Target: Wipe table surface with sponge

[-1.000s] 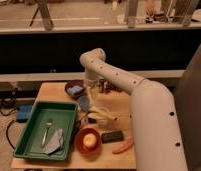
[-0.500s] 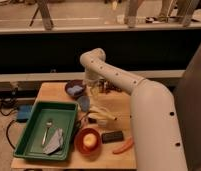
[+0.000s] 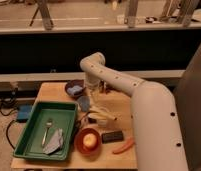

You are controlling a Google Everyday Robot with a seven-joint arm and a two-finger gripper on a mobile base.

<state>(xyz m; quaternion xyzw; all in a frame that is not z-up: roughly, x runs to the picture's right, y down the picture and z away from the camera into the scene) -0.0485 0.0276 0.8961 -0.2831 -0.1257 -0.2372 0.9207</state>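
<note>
My white arm reaches from the right over a small wooden table (image 3: 54, 92). The gripper (image 3: 90, 97) points down over the back of the table, just right of a dark purple bowl (image 3: 74, 89). A small grey-blue piece (image 3: 84, 104), possibly the sponge, lies right under the gripper. I cannot tell whether the gripper touches it. A dark rectangular block (image 3: 112, 136) lies near the front of the table.
A green tray (image 3: 36, 122) with a fork (image 3: 47, 129) and a grey cloth (image 3: 54, 144) fills the table's left front. A red bowl (image 3: 88, 141) holds something yellow. An orange carrot (image 3: 124, 146) lies at the front right. A pale object (image 3: 101, 116) sits mid-table.
</note>
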